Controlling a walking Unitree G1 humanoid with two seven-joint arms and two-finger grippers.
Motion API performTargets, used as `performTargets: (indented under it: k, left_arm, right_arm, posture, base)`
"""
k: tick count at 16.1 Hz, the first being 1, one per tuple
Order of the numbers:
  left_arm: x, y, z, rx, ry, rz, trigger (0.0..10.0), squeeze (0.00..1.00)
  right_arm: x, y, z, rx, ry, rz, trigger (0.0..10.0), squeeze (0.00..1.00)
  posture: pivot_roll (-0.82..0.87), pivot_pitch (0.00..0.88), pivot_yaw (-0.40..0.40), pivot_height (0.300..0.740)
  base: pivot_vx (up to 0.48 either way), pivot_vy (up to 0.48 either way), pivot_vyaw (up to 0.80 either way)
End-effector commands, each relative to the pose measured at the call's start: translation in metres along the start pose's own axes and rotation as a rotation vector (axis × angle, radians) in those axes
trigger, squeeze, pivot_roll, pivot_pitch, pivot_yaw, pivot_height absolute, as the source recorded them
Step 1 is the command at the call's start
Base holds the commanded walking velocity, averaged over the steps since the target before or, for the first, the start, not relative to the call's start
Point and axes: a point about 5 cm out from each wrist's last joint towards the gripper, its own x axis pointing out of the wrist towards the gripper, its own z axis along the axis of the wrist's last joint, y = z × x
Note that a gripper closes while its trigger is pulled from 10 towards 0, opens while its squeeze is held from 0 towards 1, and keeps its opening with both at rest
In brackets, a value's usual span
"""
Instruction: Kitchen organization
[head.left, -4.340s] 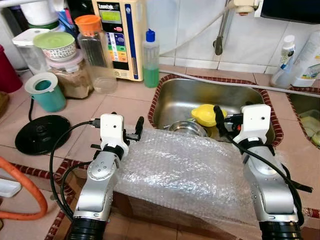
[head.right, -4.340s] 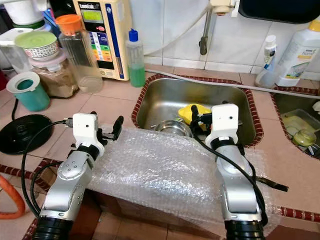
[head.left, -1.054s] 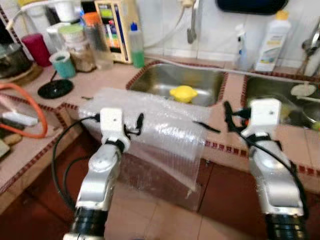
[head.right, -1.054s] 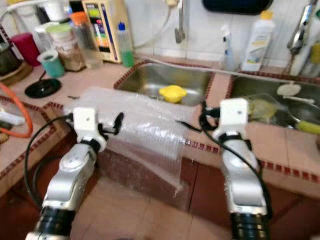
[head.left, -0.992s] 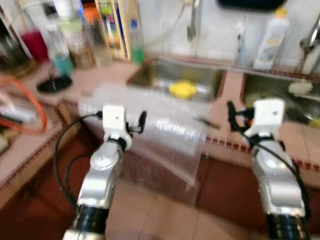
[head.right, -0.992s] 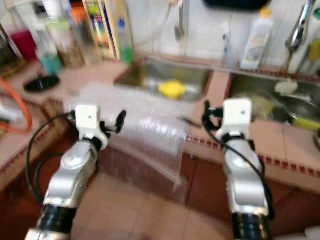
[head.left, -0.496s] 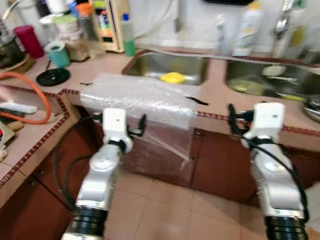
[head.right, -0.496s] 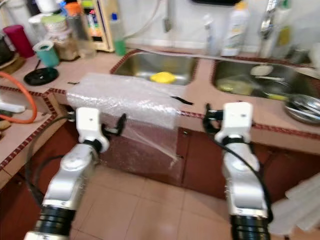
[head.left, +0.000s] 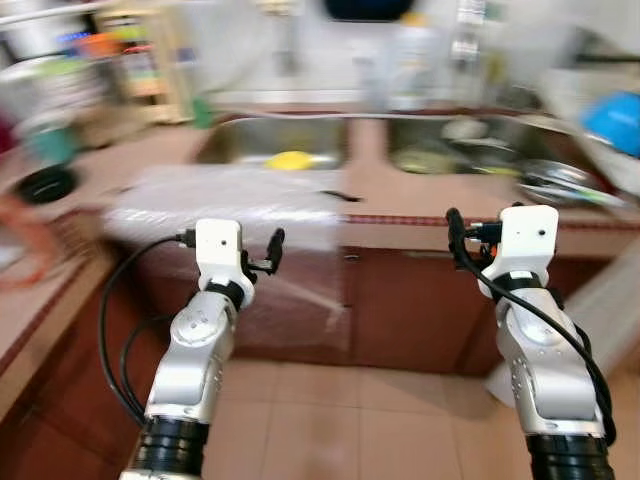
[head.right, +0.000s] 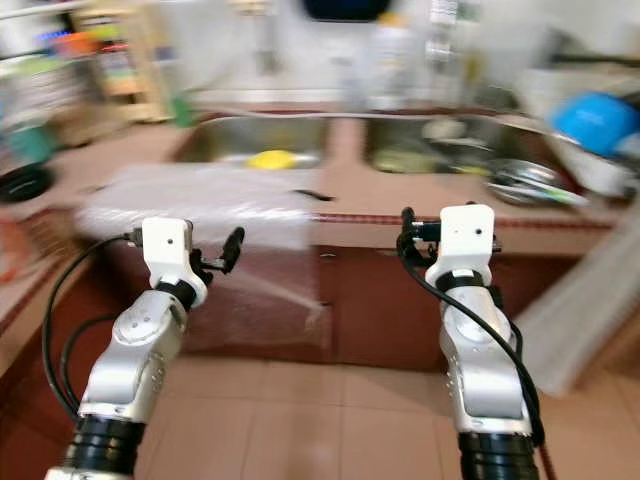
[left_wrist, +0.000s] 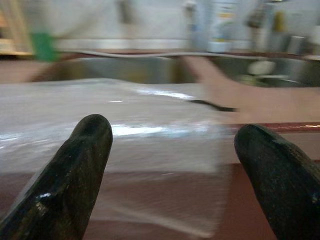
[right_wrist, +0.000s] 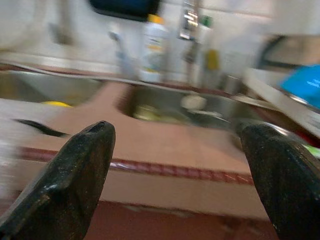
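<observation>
Backing off and swinging right, the robot is now standing clear of the counter. At ten o'clock the bubble wrap (head.left: 220, 195) is still draping over the counter edge, unsorted. Left gripper (left_wrist: 172, 165) and right gripper (right_wrist: 182, 172) are hovering spread, empty. Left sink (head.left: 240, 140) is holding something yellow (head.left: 290, 160); right sink (head.left: 450, 135), blurred dishes.

The far bottles (head.left: 415, 60) and left-hand jars (head.left: 120, 70) are smeared beyond telling by motion blur, and the bubble wrap (head.left: 230, 195) is softened, its hanging edge barely made out.
</observation>
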Motion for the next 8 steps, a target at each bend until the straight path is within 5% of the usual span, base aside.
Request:
performTargets:
  k: [1,4,8]
  left_arm:
    - [0.0013,-0.0011,0.0059,0.009,-0.023,-0.020,10.0,0.00]
    - [-0.0005,-0.0032,0.0047,0.010,-0.024,-0.044,10.0,0.00]
    - [-0.0017,-0.0048,0.0038,0.007,-0.023,-0.062,10.0,0.00]
  right_arm:
    - [0.0011,0.0014,0.0059,0.006,-0.018,0.006,10.0,0.00]
    - [0.0002,0.0023,0.0056,0.003,-0.020,0.011,10.0,0.00]
    - [0.0004,0.0038,0.0053,-0.001,-0.018,0.018,10.0,0.00]
  posture:
    - [0.00,0.000,0.072,0.740]
    - [0.00,0.000,0.071,0.740]
    - [0.00,0.000,0.071,0.740]
  base:
    - [0.000,0.000,-0.76]
    - [0.000,0.000,-0.14]
    - [0.000,-0.334,0.00]
